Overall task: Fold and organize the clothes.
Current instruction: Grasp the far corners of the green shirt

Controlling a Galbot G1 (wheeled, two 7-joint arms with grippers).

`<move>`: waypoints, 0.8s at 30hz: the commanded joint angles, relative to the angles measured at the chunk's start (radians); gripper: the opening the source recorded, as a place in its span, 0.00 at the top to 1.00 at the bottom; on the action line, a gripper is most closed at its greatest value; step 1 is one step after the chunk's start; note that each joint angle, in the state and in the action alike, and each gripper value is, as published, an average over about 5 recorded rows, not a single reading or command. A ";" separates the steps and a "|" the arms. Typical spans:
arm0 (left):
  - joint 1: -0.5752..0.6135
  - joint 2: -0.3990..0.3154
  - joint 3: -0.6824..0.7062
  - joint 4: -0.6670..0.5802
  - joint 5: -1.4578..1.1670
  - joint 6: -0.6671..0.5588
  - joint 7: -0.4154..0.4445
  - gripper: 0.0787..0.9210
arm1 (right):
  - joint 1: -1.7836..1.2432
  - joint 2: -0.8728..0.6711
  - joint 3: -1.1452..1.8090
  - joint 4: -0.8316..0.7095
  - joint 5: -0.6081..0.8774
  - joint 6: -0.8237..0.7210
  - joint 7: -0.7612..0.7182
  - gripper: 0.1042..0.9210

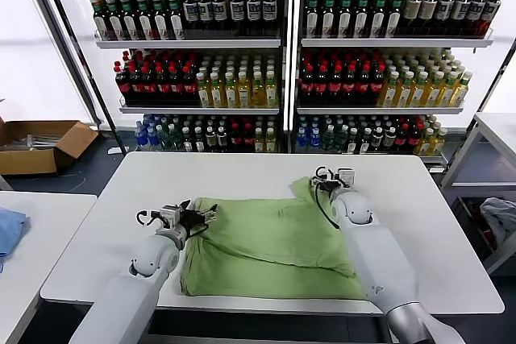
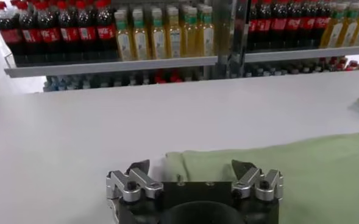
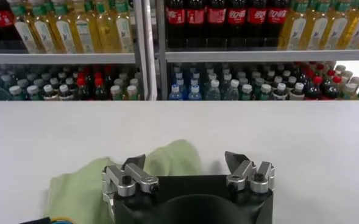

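One of the clothes, a light green shirt (image 1: pixel 266 243), lies partly folded on the white table (image 1: pixel 242 171). My left gripper (image 1: pixel 205 213) is low at the shirt's left edge. In the left wrist view it (image 2: pixel 191 165) stands open, and the shirt's edge (image 2: pixel 289 164) lies just beyond the fingertips. My right gripper (image 1: pixel 330 176) is at the shirt's far right corner. In the right wrist view it (image 3: pixel 185 159) is open too, with a raised fold of the green fabric (image 3: pixel 75 189) beside one finger and nothing pinched.
Shelves of bottles (image 1: pixel 282 62) stand behind the table. A second table at the left carries a blue cloth (image 1: pixel 8 227). A cardboard box (image 1: pixel 36 142) sits on the floor at the far left. A grey cloth (image 1: pixel 500 215) lies low at the right.
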 commanded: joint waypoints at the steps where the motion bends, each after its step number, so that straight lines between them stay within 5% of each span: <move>1: 0.009 0.000 0.004 0.004 0.001 0.010 0.006 0.16 | -0.012 0.004 -0.003 0.003 -0.008 -0.001 0.003 0.25; 18: 0.013 -0.005 0.002 -0.004 -0.007 -0.034 0.041 0.72 | -0.074 -0.034 -0.007 0.085 -0.020 0.022 -0.017 0.85; 24: 0.023 -0.005 -0.008 -0.019 -0.007 -0.095 0.052 0.93 | -0.089 -0.036 0.019 0.132 0.006 0.045 -0.018 1.00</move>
